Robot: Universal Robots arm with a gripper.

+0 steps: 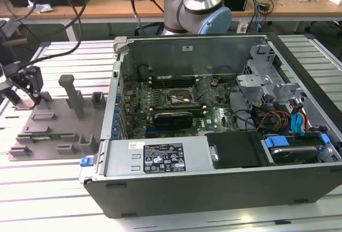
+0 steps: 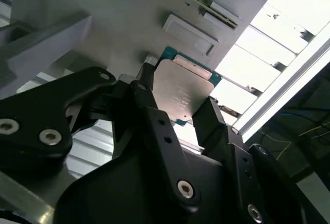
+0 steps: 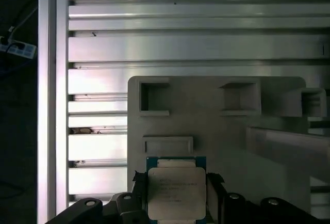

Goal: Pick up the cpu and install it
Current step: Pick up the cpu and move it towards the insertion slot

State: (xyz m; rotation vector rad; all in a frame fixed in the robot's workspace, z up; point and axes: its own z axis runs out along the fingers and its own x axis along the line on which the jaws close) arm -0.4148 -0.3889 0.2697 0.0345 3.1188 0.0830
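The cpu (image 2: 181, 91) in my grip, metal side toward both wrist views.

It is a thin, flat square chip (image 3: 177, 193) with a dull silver-grey metal top carrying faint print, and a narrow green board edge peeking out along one side and at a corner. My gripper (image 2: 177, 96) presses its two dark fingers against opposite edges of it. It sits level and untilted between them, above the grey tray (image 3: 232, 131).
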